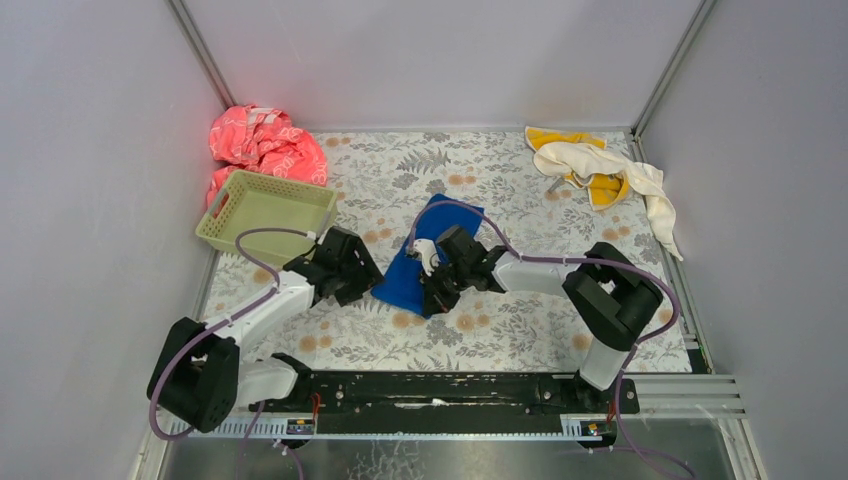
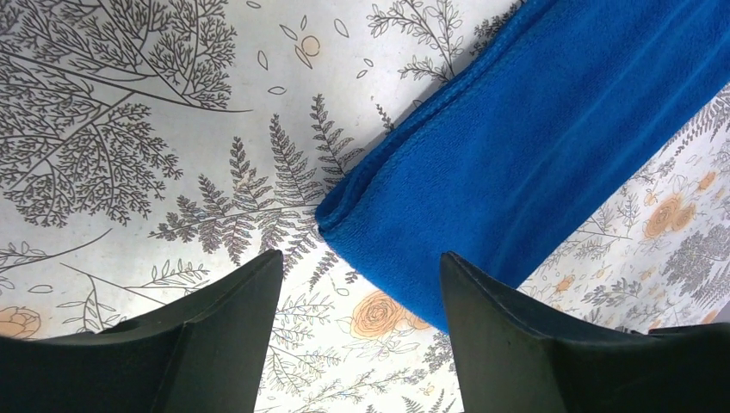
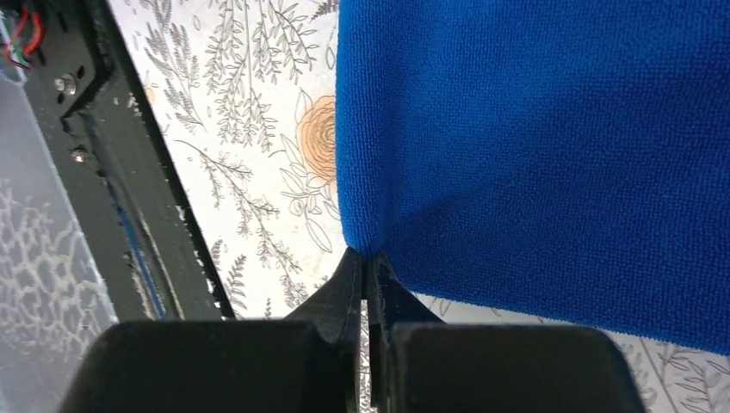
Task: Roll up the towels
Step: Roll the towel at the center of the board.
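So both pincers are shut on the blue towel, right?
No. The left pincer is open, not clamped on the blue towel, as the left wrist view shows. Only the right pincer is shut on it.

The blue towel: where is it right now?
In the top view the blue towel lies centre-frame: the right gripper pinches one corner, the open left gripper hovers just left of it.
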